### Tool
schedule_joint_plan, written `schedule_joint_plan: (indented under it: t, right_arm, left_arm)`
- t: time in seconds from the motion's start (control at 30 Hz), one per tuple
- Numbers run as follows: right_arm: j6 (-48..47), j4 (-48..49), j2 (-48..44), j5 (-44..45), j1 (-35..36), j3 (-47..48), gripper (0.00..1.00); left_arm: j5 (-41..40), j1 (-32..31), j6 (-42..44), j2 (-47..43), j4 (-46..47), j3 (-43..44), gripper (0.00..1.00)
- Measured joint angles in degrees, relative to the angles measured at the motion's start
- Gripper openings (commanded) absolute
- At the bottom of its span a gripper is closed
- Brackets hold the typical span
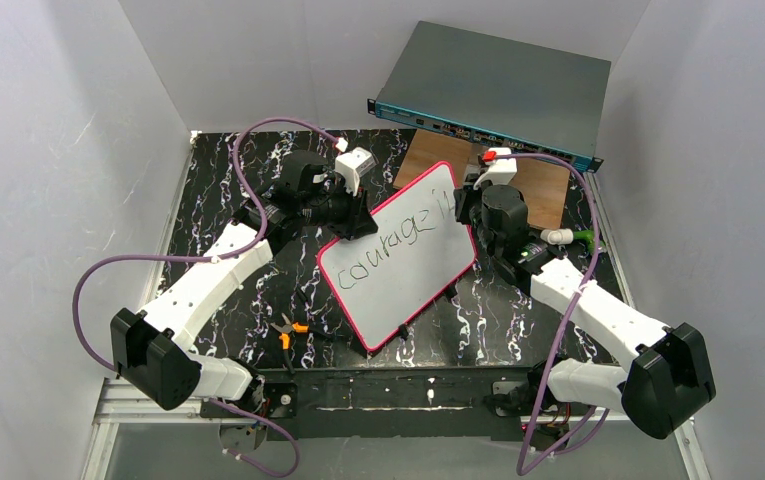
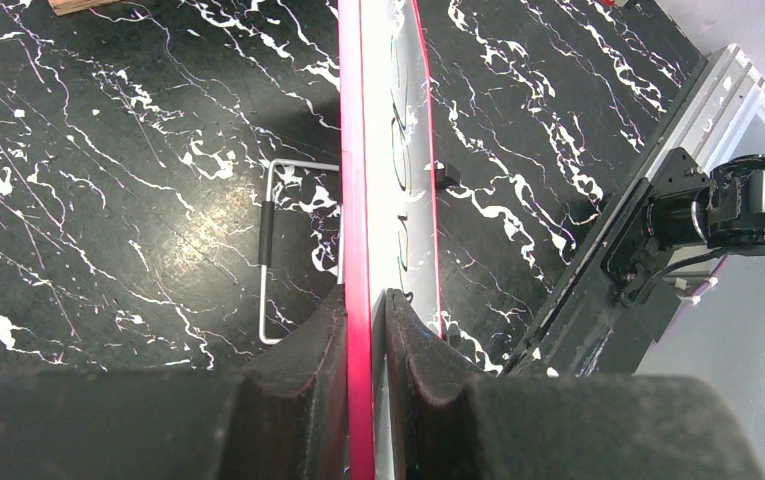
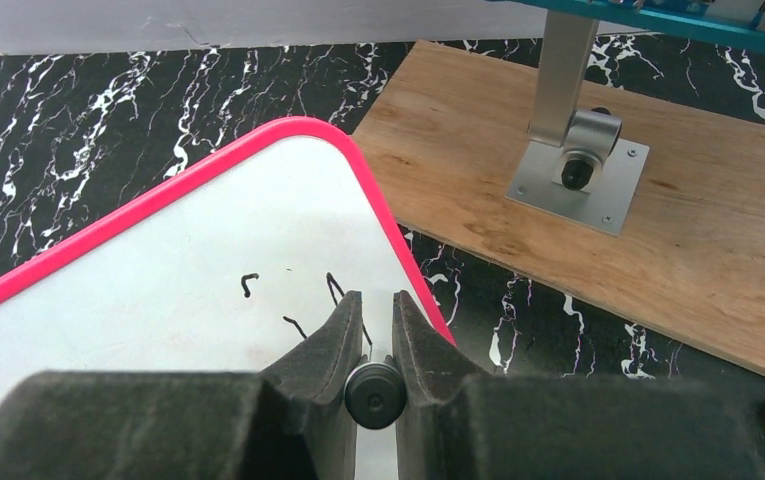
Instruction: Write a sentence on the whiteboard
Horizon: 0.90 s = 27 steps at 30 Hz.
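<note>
The whiteboard (image 1: 398, 290) is a white rectangle with rounded corners and a thin pink-red frame. It sits over the middle of the table (image 1: 218, 210), turned so its long sides run from near-left to far-right. The left claw (image 2: 366, 300) is clamped on its far long edge. The sentence (image 1: 398, 243) is unfinished: one slanted black line reads "courage", followed by a few strokes, perhaps the start of "in".

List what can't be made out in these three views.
Tip of the black marker: right wrist view, hidden between fingers of the right gripper.
End of the black handwritten sentence: top view, covered by the right arm; left wrist view shows the white pink-framed whiteboard edge-on, writing unreadable.
Port labels on the grey-teal switch box: top view, too small.
</note>
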Motion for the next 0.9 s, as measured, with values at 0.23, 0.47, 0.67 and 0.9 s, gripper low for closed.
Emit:
schedule_joint_plan:
  t: [0.23, 0.47, 0.67, 0.9]
  right_arm:
    - [-0.4, -0.9, 0.3, -0.2, 0.0, 1.1, 0.01]
    - [-1.1, -0.9, 1.6, -0.6, 0.0, 4.4, 0.01]
    - [-2.0, -0.9, 2.8, -0.7, 0.0, 6.6, 0.01]
    - [-2.8, -0.9, 3.7, -1.0, -1.0, 8.2, 0.01]
  left_arm:
    - [0.0, 0.0, 0.0, 0.0, 0.0, 0.0, 0.0]
    - [0.0, 0.0, 0.0, 0.0, 0.0, 0.0, 0.0]
    - [0.0, 0.0, 0.0, 0.0, 0.0, 0.0, 0.0]
    - [-0.1, 0.0, 0.0, 0.0, 0.0, 0.0, 0.0]
